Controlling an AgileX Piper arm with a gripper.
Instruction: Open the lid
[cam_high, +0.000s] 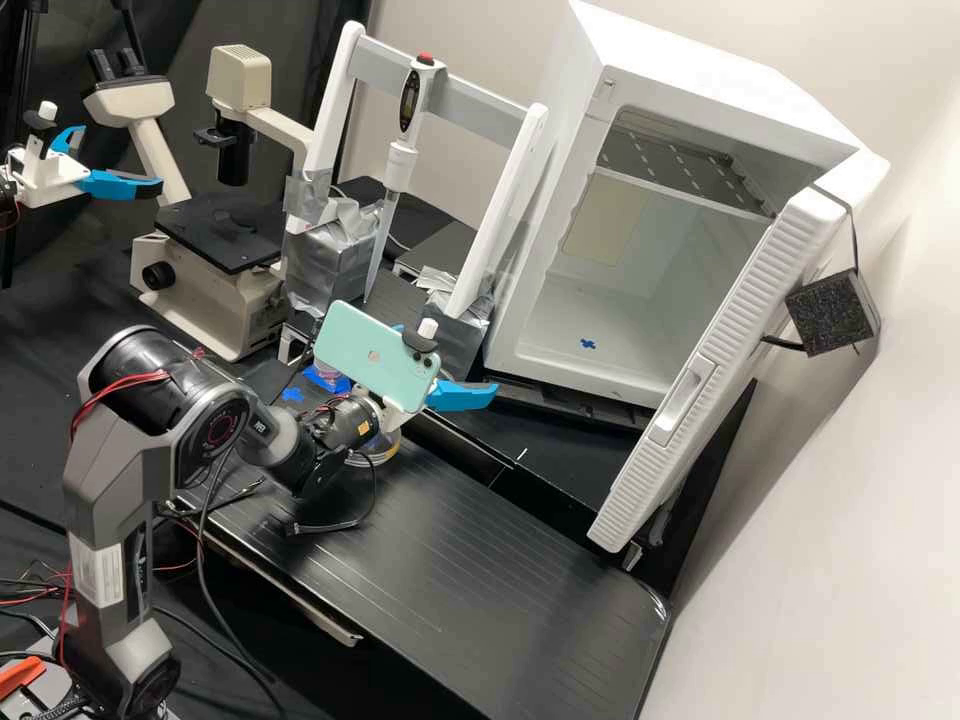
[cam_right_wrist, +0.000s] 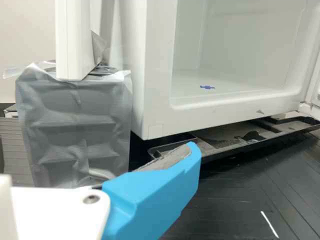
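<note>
Behind the dark arm's wrist, a clear, round-walled vessel (cam_high: 388, 452) lies mostly hidden near the worktop's (cam_high: 470, 590) far edge, its lid too covered to make out. The gripper's (cam_high: 448, 362) smooth blue fingers stand apart, one largely masked by a mint phone (cam_high: 368, 352), beside wrinkled silver tape (cam_right_wrist: 75, 125).

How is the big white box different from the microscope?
The white box is much bigger than the microscope. The box is white; the microscope is beige and black. The box is hollow inside, while the microscope has a flat black stage. Both stand upright.
</note>
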